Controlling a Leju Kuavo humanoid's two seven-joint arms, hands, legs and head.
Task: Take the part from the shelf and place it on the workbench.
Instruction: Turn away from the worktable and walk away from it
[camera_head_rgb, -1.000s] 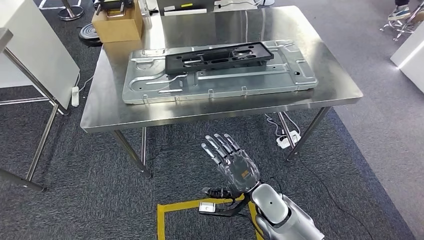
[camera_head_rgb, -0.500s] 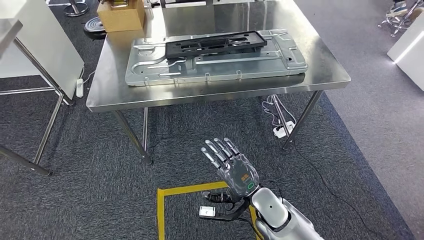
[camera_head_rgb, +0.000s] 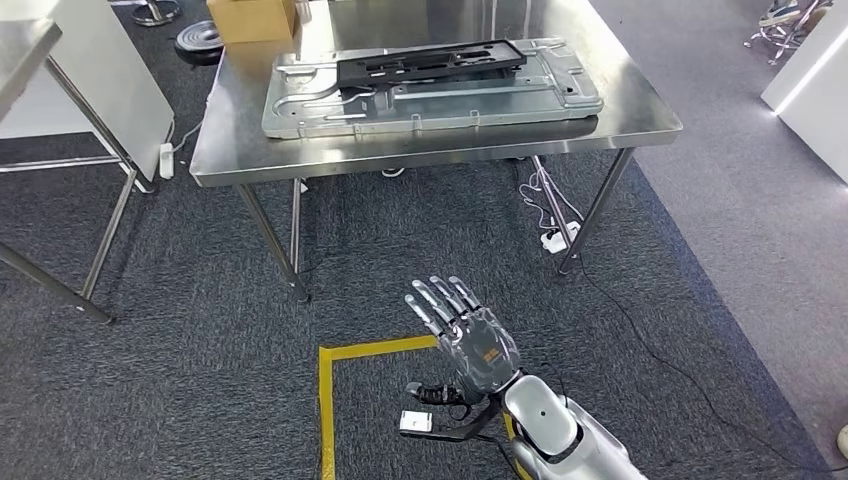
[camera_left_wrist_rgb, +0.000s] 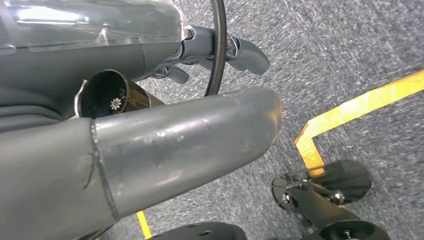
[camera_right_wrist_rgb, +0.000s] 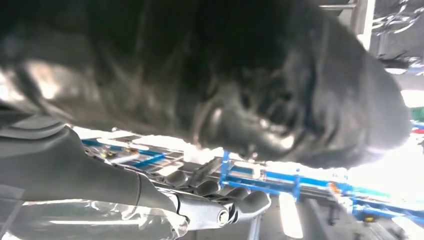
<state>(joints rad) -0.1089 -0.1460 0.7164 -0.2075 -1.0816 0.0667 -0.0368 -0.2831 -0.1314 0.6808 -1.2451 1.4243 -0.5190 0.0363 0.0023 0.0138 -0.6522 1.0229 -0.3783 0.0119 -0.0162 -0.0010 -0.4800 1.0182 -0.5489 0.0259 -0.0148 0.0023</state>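
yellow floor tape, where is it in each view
head view: the yellow floor tape makes a corner low in the picture, beside the right hand.
left wrist view: the tape runs in from the right edge and bends, beyond the left hand's thumb.
right wrist view: not in it.
shared landmark: the dark grey carpet under the tape.

Table (camera_head_rgb: 640, 110): shiny steel, smooth. Panel (camera_head_rgb: 560, 95) dull grey metal w/ matt black plastic part (camera_head_rgb: 430, 62) on it. Floor (camera_head_rgb: 200, 330): rough grey carpet.
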